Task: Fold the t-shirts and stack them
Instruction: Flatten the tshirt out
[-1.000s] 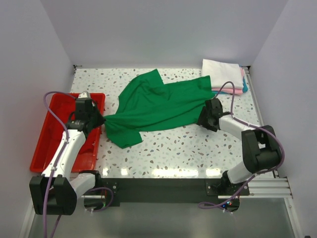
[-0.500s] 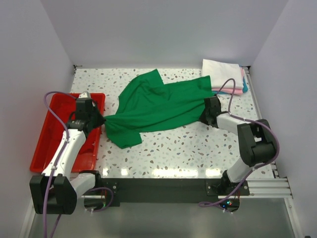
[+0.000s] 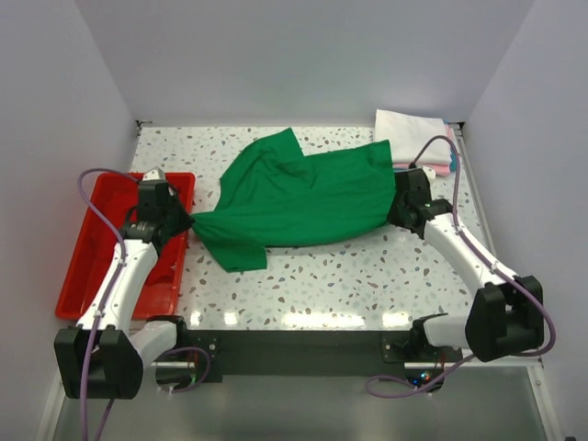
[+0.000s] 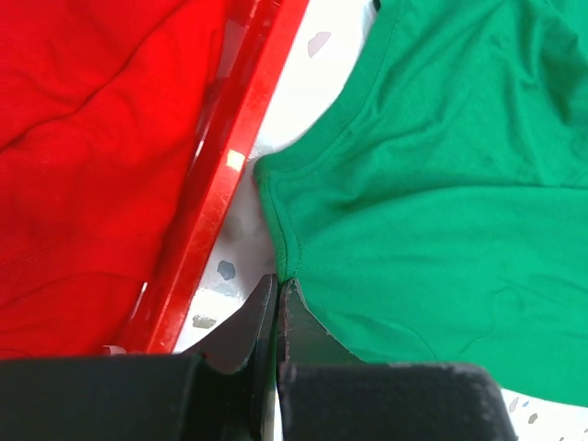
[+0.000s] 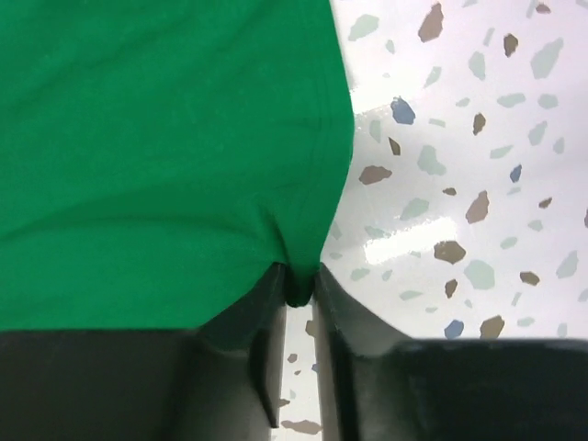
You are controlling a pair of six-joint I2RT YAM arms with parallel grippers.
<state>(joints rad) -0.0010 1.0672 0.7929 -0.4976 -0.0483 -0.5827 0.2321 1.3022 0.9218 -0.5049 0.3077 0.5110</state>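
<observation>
No readable text (labels, brands, numbers) anywhere.

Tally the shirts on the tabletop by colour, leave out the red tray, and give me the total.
green t-shirt, spread out: 1
white folded shirt, top of the stack: 1
pink folded shirt, only its edge showing: 1
light blue folded shirt, only its edge showing: 1
Total: 4

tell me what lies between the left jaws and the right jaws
Only the green t-shirt, spread over the table, an edge pinched at each end; the top view shows it.
</observation>
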